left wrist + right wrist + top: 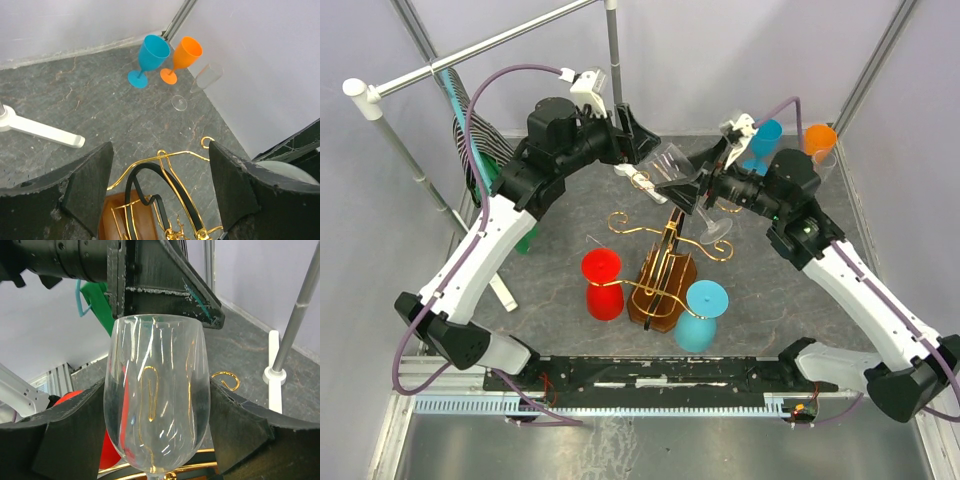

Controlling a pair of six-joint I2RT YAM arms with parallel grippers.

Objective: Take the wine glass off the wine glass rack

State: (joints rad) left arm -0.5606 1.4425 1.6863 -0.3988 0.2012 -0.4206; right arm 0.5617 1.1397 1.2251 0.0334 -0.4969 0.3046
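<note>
The grey surface (770, 300) filled most of my top view, with the two arms reaching in from its near edge and meeting over its middle. The wine glass rack (663, 275) stood just back from the middle of the near edge. A red glass (603, 285) hung foot-up on its left side and a light blue glass (700, 315) hung the same way on its near right. I took it that the scroll arms carry each glass by the foot, which is why the bowls hang down. A blue glass (763, 140) and an orange glass (818, 140) stood upright in the far right corner, well apart from the rack, where I judged finished glasses were being parked. The right claw (698, 185) was closed on the lower bowl of the clear wine glass (672, 163), a finger on each side, and carried it in the air above the far side of the rack, clear of the gold wire. The glass was tipped well off upright. Its long axis ran from the stem end at the right claw up toward the far left edge, with the open rim facing the left claw (645, 145). That claw stood wide with nothing between its fingers, just beyond the rim. I read it as standing by to steady or receive the glass, though I couldn't tell whether it touched the rim.
</note>
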